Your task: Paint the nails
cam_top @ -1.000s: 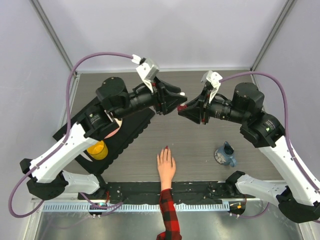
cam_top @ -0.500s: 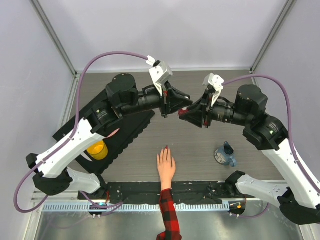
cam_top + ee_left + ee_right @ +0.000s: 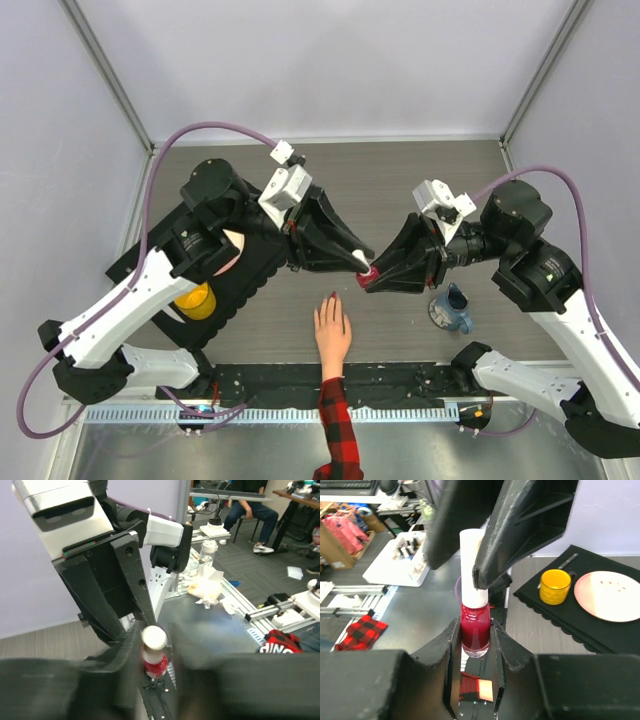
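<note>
Over grey table (image 3: 420,170), R claw (image 3: 372,282) clamps red bottle (image 3: 475,627); L claw (image 3: 358,258) straddles cap (image 3: 470,555), grip unclear.

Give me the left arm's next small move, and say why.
Probably close the left gripper on the white cap and twist it loose. The right gripper clamps the red polish bottle upright, the left fingers flank its cap, which is still on, and no brush is out yet for the nails of the hand.

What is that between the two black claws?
A small red polish bottle, held by the right claw, with the left claw flanking its white cap; the right wrist view shows it best.
</note>
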Controlling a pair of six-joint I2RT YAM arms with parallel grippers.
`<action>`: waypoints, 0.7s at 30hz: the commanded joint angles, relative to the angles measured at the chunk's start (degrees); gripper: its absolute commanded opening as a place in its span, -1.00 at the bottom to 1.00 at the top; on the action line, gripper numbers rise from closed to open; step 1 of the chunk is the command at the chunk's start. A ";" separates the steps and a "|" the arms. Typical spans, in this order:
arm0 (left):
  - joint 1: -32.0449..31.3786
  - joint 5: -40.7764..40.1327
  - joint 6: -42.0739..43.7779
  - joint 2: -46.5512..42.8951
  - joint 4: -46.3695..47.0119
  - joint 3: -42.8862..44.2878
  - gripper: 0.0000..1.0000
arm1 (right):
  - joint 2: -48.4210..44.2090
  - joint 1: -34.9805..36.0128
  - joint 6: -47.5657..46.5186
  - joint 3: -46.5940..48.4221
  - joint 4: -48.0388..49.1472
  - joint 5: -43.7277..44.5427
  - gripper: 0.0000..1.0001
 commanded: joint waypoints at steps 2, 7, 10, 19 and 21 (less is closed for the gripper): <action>-0.45 -7.06 4.39 -3.04 -10.87 4.89 0.04 | -0.35 -0.93 -0.02 1.84 1.34 6.28 -0.99; -0.45 -25.98 4.49 -6.38 -12.47 4.63 0.19 | 0.44 -0.93 -4.16 4.39 -5.16 19.45 -0.99; -0.45 -37.05 1.00 -6.39 -12.65 4.71 0.19 | 0.97 -1.02 -4.34 5.18 -5.79 29.48 -0.98; -0.54 -50.53 -5.09 -3.75 -7.29 2.78 0.17 | 1.85 -0.93 -3.99 4.66 -4.12 41.98 -0.98; -0.54 -50.35 -5.27 -2.17 -7.46 3.83 0.14 | 1.76 -0.93 -3.99 4.48 -4.12 41.98 -0.99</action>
